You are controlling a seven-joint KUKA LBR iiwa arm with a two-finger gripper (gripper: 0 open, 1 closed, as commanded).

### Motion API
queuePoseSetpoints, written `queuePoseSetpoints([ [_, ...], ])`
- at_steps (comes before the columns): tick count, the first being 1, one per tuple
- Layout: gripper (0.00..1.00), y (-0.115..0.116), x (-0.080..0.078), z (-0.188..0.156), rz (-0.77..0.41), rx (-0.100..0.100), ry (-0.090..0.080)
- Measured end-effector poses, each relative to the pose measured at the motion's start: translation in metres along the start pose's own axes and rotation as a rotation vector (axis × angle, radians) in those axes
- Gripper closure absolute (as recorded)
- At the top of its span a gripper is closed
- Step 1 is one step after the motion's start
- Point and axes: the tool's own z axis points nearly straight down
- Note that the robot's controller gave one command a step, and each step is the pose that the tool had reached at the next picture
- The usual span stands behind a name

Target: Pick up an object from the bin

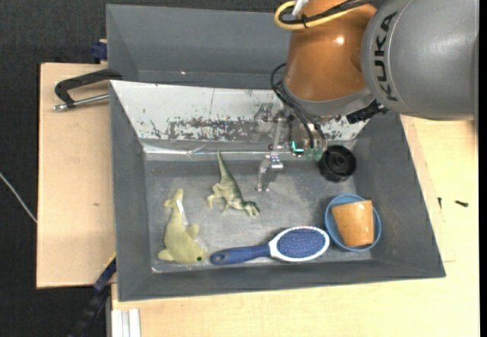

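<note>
Here hand point(268, 168) over open floor point(304, 202), just right of green dinosaur point(228, 192); grip unreadable

1. The bin point(129, 198) is viewed from above, with the sight line tilted somewhat to one side.
2. The whole bin is framed, and its far inner wall is laid open at the top.
3. The arm point(426, 46) is seen large at the upper right.
</note>
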Motion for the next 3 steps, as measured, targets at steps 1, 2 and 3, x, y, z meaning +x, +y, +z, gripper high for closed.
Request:
queuePoseSetpoints([
  [1,0.00,0.028,-0.001,0.111,-0.407,0.005,-0.027],
  [2,1.00,0.026,-0.002,0.108,-0.403,0.007,-0.028],
  [3,1.00,0.028,-0.006,-0.100,-0.434,0.002,-0.022],
])
